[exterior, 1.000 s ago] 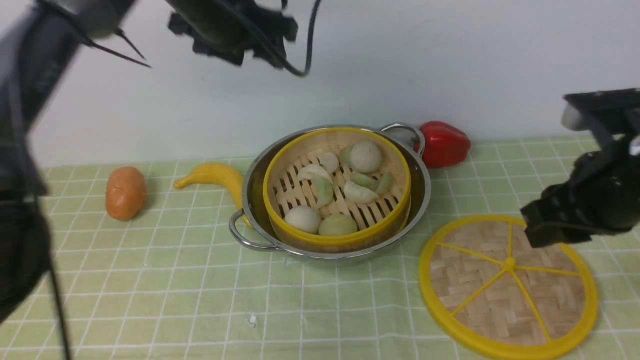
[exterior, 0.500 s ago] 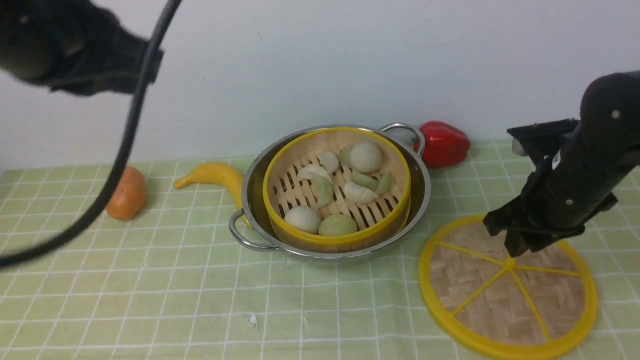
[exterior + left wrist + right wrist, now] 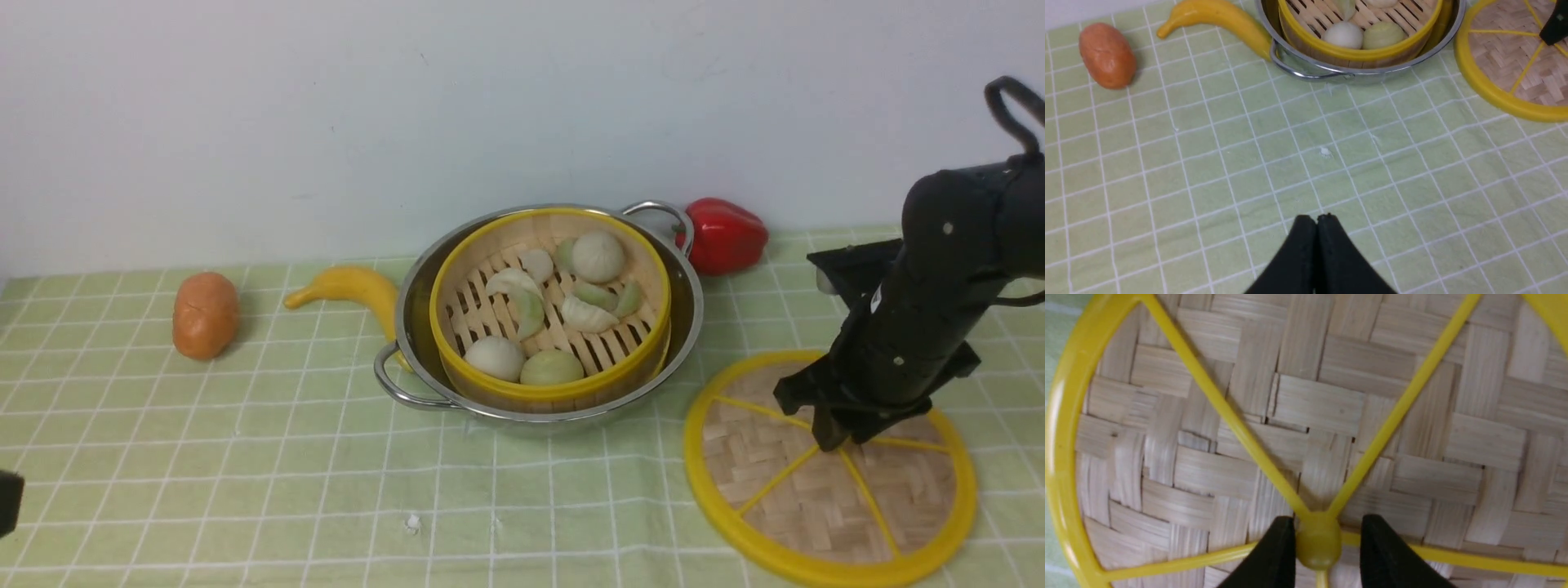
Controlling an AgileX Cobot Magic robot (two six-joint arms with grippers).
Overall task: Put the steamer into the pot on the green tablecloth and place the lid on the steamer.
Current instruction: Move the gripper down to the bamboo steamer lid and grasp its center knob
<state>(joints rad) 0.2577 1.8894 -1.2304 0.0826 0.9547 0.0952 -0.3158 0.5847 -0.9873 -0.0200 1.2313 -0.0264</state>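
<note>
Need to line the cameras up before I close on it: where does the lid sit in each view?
Front: lower right, lid flat under the right claw.
Left wrist: upper right corner, cut off by the edge.
Right wrist: fills most of the picture, rim at its left edge.
Shared landmark: the yellow spokes.

Even indoor light, soft shadows, right wrist view perhaps slightly blurred
</note>
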